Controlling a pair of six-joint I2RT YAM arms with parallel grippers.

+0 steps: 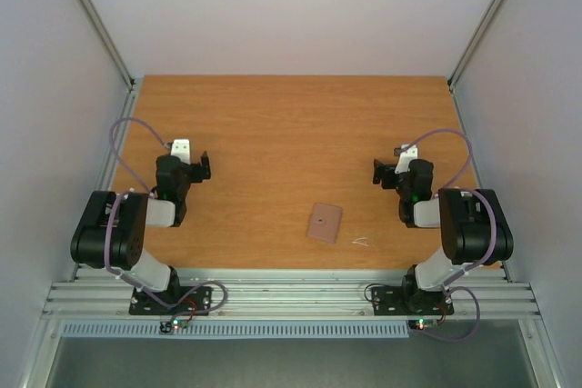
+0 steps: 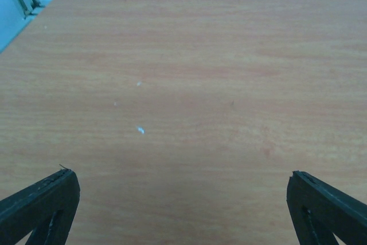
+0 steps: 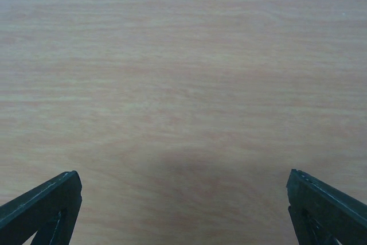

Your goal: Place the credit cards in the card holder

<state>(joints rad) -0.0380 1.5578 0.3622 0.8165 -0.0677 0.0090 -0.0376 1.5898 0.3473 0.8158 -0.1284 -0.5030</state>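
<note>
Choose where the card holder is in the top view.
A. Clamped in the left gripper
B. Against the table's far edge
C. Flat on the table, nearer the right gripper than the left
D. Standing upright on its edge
C: the card holder lies flat on the table, free of both, closer to the right gripper than to the left gripper.

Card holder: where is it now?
In the top view the card holder lies on the table, right of centre near the front edge, a tiny white scrap just to its right.
</note>
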